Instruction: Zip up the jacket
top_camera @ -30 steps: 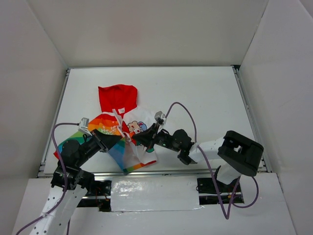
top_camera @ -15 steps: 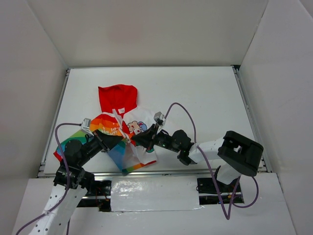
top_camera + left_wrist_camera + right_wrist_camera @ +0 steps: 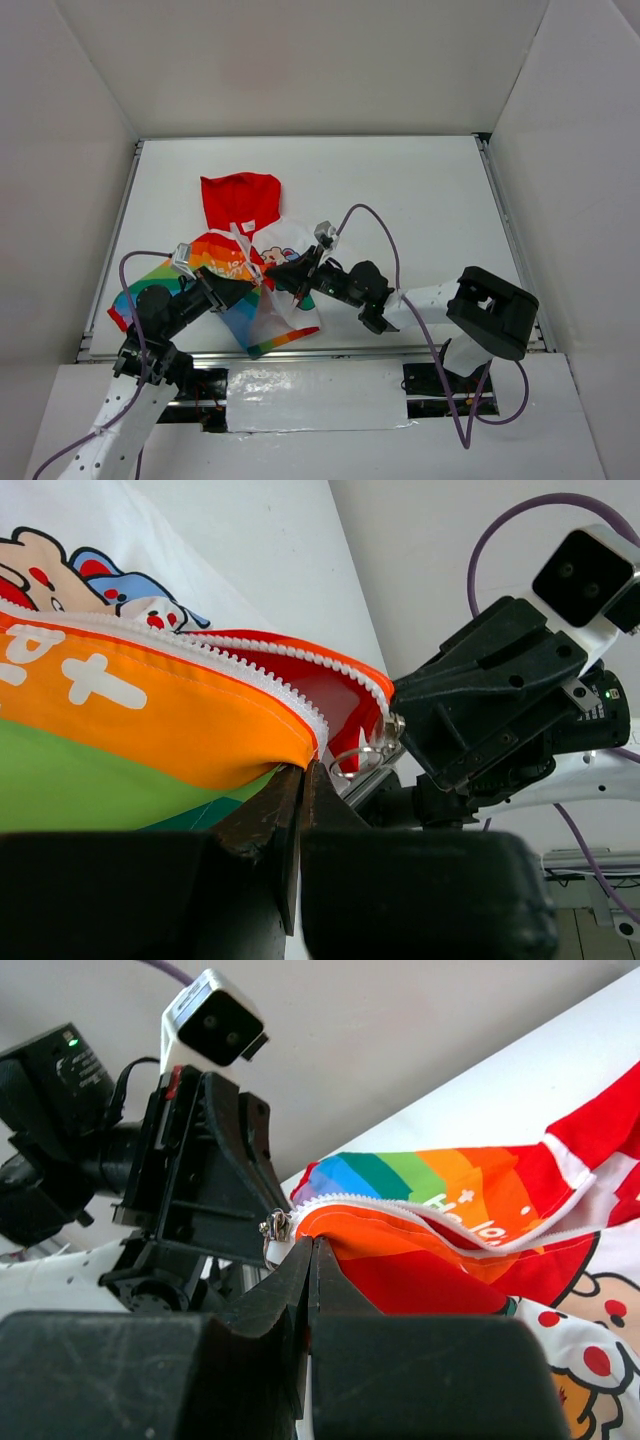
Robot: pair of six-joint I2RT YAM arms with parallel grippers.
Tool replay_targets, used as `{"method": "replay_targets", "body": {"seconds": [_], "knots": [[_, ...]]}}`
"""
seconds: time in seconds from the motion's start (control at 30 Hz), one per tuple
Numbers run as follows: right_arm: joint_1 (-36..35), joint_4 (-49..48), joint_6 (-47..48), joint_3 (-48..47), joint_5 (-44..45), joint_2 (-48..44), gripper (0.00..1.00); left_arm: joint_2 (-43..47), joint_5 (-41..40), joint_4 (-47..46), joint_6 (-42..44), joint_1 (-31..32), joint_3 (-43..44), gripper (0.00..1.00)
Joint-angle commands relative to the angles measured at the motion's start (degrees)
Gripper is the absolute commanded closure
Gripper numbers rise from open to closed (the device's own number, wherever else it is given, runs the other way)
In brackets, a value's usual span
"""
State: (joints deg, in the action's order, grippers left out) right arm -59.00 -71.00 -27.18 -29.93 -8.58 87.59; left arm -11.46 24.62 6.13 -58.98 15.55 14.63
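The jacket (image 3: 247, 262) lies at the table's near left: red hood (image 3: 240, 200) farthest, rainbow half (image 3: 212, 256) left, white cartoon half (image 3: 288, 248) right. My left gripper (image 3: 254, 287) is shut on the rainbow half's orange front edge (image 3: 200, 730), beside the white zipper teeth (image 3: 250, 675). My right gripper (image 3: 278, 272) faces it from the right, almost touching. In the right wrist view it (image 3: 313, 1243) is shut on the orange-red fabric edge (image 3: 400, 1235) right beside the metal zipper slider (image 3: 275, 1228). The slider and its ring (image 3: 360, 758) hang between both grippers.
Raised rails run along the table's left (image 3: 120, 230) and right (image 3: 500, 220) sides, with white walls all round. A purple cable (image 3: 375, 225) loops over the right arm. A taped strip (image 3: 310, 395) lies at the near edge between the arm bases.
The left gripper has lowered slightly and the right one has risen slightly, still pinching the jacket's front edge. The lower rainbow part has drawn a little with them.
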Motion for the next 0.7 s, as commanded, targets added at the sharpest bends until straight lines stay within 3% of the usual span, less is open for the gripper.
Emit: {"method": "replay_targets", "body": {"seconds": [0.0,0.4,0.67], "knots": [[-0.41,0.42,0.9,-2.59,3.83,0.47,1.0,0.65,2.36,-3.32,-0.61,-0.08,2.33,1.0],[-0.5,2.54,2.74,-3.64,3.13,2.67,1.0,2.32,0.25,1.78,2.55,-0.17,5.93,1.0],[-0.59,2.45,1.96,-4.25,2.69,3.2,1.0,0.92,2.27,-1.02,2.12,-0.17,5.85,1.0]]}}
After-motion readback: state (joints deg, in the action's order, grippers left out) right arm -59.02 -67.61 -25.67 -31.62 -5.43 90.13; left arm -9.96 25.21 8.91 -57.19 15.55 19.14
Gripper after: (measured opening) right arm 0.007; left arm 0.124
